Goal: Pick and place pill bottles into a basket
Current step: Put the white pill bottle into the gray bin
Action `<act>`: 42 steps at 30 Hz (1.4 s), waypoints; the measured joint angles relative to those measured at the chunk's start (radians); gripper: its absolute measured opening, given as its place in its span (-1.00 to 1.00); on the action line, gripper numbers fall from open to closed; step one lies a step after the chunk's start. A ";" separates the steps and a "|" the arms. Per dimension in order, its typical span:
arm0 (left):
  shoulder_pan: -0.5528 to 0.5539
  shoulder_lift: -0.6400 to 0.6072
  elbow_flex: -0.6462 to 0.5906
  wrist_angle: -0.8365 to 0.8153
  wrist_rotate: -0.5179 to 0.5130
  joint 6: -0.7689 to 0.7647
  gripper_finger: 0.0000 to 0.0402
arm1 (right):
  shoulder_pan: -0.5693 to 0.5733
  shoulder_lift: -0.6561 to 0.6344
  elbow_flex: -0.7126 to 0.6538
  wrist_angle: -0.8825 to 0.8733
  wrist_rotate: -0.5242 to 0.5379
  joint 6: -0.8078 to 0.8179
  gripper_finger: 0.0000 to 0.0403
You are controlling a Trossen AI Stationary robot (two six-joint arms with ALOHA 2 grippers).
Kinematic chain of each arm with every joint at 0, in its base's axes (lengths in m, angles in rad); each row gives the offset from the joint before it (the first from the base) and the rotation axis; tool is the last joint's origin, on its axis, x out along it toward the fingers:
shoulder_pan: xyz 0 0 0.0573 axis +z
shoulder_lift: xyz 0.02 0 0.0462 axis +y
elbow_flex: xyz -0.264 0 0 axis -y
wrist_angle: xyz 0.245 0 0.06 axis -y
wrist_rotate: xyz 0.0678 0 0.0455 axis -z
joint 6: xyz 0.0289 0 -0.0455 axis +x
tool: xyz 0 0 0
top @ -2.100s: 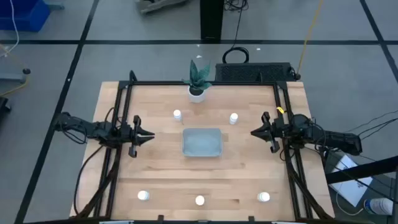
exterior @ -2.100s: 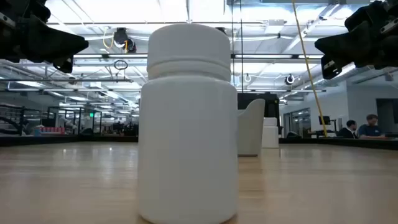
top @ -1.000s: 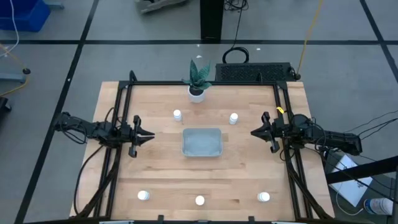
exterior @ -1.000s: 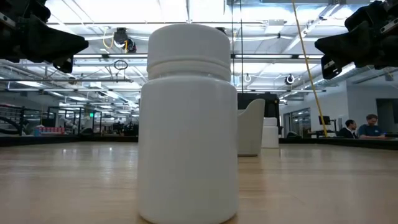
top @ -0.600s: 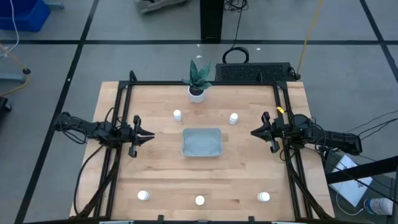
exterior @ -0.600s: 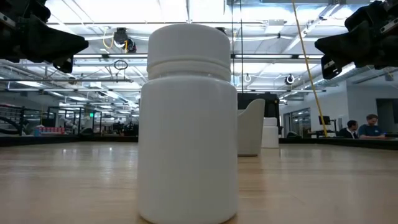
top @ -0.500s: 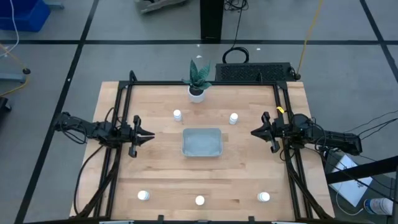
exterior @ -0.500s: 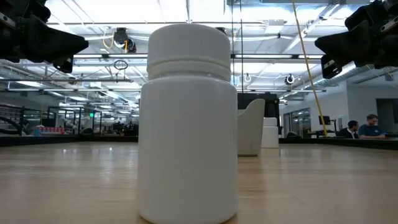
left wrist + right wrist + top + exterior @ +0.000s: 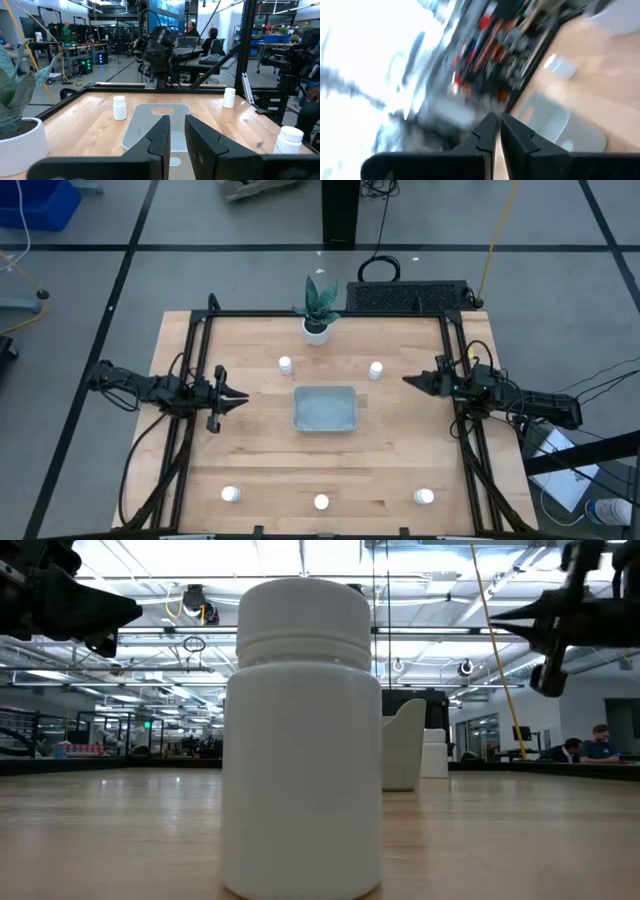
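Basket (image 9: 324,408): counter centre, empty, long axis across, midway between both arms.
Bottles: all five upright on the counter; two beyond the basket (image 9: 285,364) (image 9: 376,369), three along the near edge (image 9: 321,502).
Right gripper (image 9: 410,380): nearest the right far bottle, which lies just inboard of its tip; jaws narrow, holding nothing.
Left gripper (image 9: 240,396): left of basket; jaws narrow, empty.

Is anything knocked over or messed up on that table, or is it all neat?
Nothing stands out. All five pill bottles stand upright on the wooden table, spread around the basket, none in it. The potted plant is upright at the far edge. The left gripper and right gripper hang at the sides.
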 joint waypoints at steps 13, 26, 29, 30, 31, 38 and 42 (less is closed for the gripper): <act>0.000 0.000 0.000 0.020 -0.196 -0.041 -0.69 | 0.000 0.015 0.000 0.004 0.217 0.172 -0.91; -0.001 0.003 0.000 0.236 -0.196 -0.389 -0.69 | 0.000 0.206 0.057 0.561 0.332 -0.090 -0.91; 0.000 0.006 0.000 0.255 -0.278 -0.411 -0.69 | 0.000 0.320 0.151 0.530 0.310 -0.108 -0.90; 0.000 0.006 0.000 0.266 -0.291 -0.429 -0.69 | 0.000 0.367 0.190 0.525 0.290 -0.109 -0.87; 0.000 0.005 0.000 0.275 -0.298 -0.445 -0.69 | 0.000 0.416 0.233 0.513 0.267 -0.110 -0.84; 0.000 0.006 0.000 0.268 -0.319 -0.463 -0.69 | -0.014 0.812 0.590 0.200 0.056 -0.234 -0.33; 0.000 0.007 0.000 0.266 -0.318 -0.484 -0.69 | -0.081 0.989 0.769 -0.010 -0.072 -0.369 0.05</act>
